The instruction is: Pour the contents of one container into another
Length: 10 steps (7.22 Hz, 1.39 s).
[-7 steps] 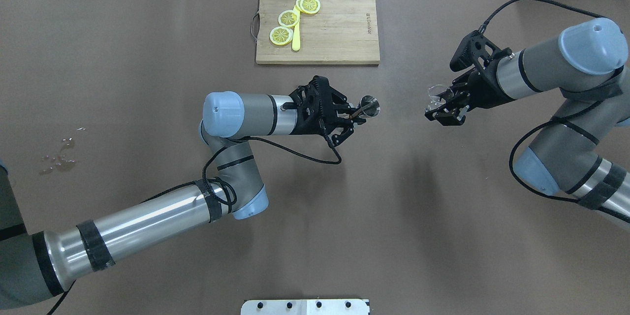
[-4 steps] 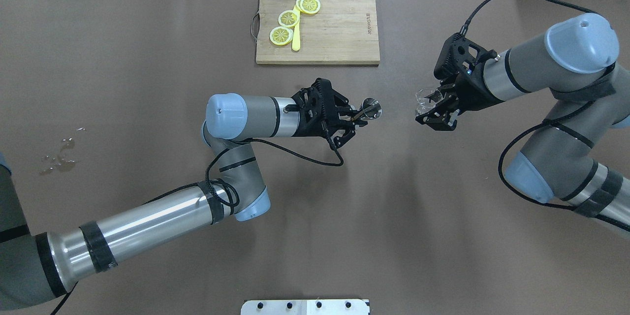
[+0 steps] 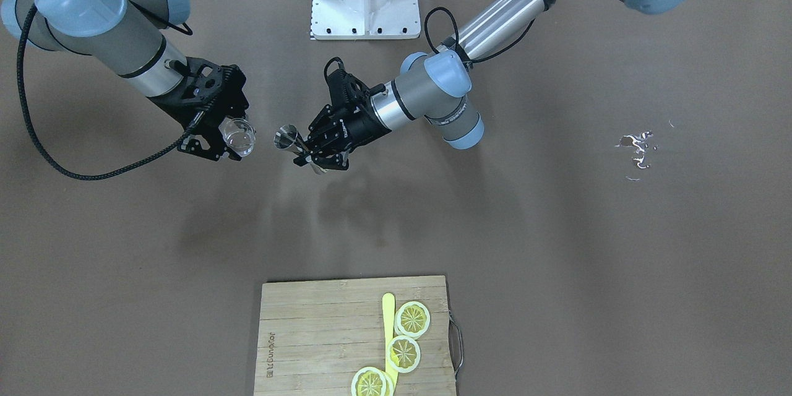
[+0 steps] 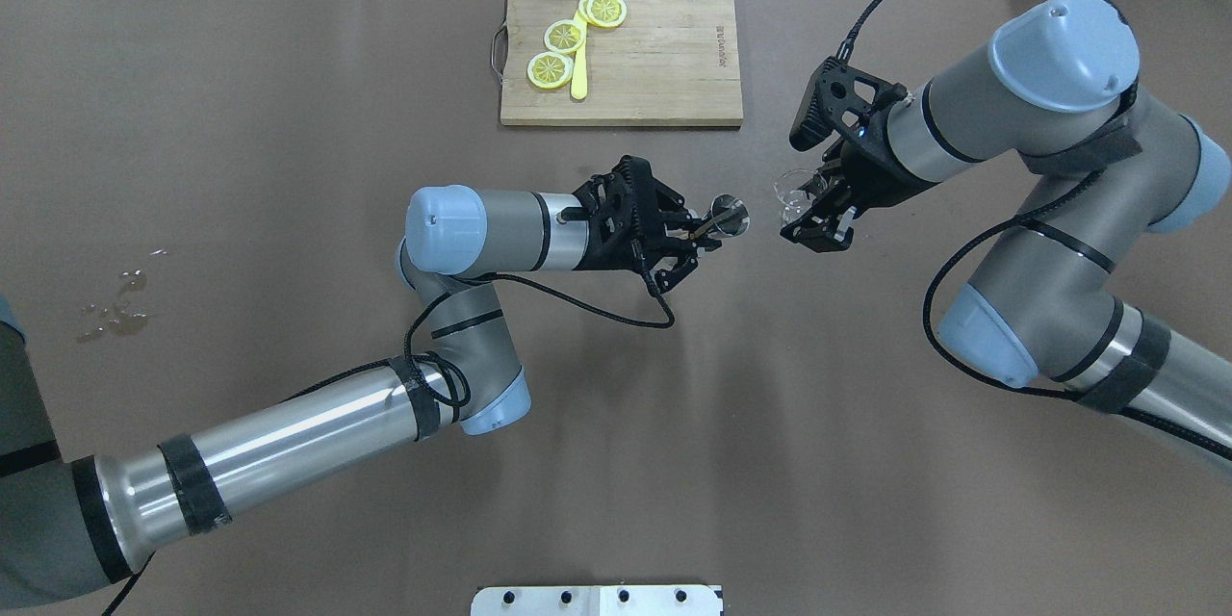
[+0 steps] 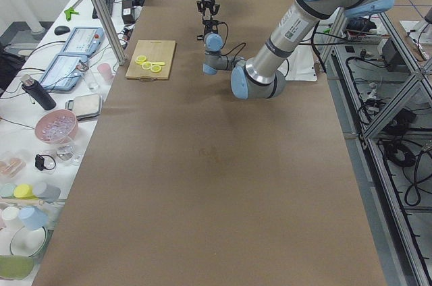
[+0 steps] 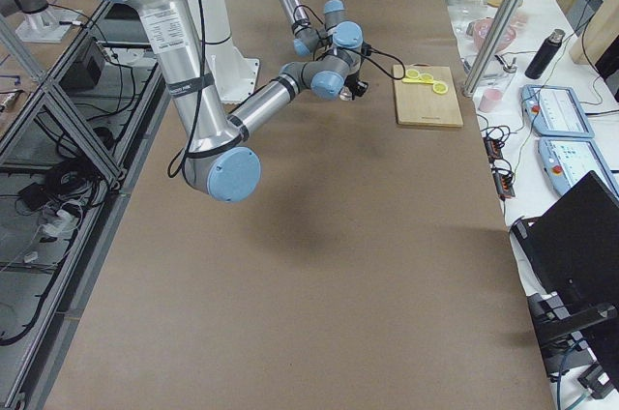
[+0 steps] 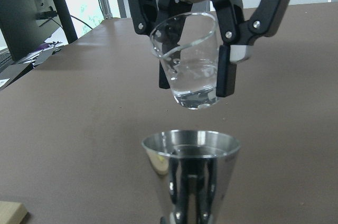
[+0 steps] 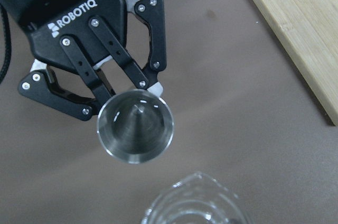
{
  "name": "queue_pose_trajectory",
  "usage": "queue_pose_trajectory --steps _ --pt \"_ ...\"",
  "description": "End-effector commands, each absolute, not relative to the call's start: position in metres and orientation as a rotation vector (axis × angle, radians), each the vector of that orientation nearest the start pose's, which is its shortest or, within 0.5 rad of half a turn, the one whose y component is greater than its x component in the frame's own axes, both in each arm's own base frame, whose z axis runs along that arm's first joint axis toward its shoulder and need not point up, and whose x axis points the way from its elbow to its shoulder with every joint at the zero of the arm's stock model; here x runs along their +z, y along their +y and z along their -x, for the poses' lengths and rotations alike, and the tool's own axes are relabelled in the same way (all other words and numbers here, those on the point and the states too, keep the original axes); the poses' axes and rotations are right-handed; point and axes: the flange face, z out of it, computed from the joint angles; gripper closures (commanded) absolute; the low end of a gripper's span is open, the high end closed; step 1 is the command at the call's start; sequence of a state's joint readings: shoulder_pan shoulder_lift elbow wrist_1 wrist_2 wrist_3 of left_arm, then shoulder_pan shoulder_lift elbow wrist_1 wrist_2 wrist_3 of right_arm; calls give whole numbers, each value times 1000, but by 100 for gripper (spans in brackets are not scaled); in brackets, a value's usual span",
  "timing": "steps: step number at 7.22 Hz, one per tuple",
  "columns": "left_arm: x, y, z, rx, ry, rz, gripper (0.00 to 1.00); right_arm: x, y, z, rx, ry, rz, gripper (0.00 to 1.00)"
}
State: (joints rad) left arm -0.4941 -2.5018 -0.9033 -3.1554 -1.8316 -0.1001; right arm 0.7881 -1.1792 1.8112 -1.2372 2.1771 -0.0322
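The right gripper (image 7: pixel 194 78) clamps a glass (image 7: pixel 191 60) of water, just above and beside the metal cup (image 8: pixel 135 124) gripped by the left gripper (image 4: pixel 701 229). The cup looks empty, so pouring has not yet begun.

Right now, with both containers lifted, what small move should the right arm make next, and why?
Probably bring the right claw a little closer to the left claw before tilting. Its glass holds liquid and hangs higher than the metal jigger, but the overhead view shows a gap between their rims. The jigger is upright with its mouth open, so it seems ready.
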Motion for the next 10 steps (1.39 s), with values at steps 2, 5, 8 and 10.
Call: queue_pose_trajectory --steps 2,5,8,10 --pt "192 -464 -642 912 1236 -1498 100 259 -481 388 -1096 -856 -628 100" --pt "192 -460 -645 916 1242 -1494 100 252 -479 397 -1171 -797 -598 100" --pt "191 -456 -646 916 1251 -1500 100 236 -478 399 -1216 -731 -551 100" --pt "192 -455 -647 917 1252 -1499 100 234 -466 406 -1257 -688 -520 100"
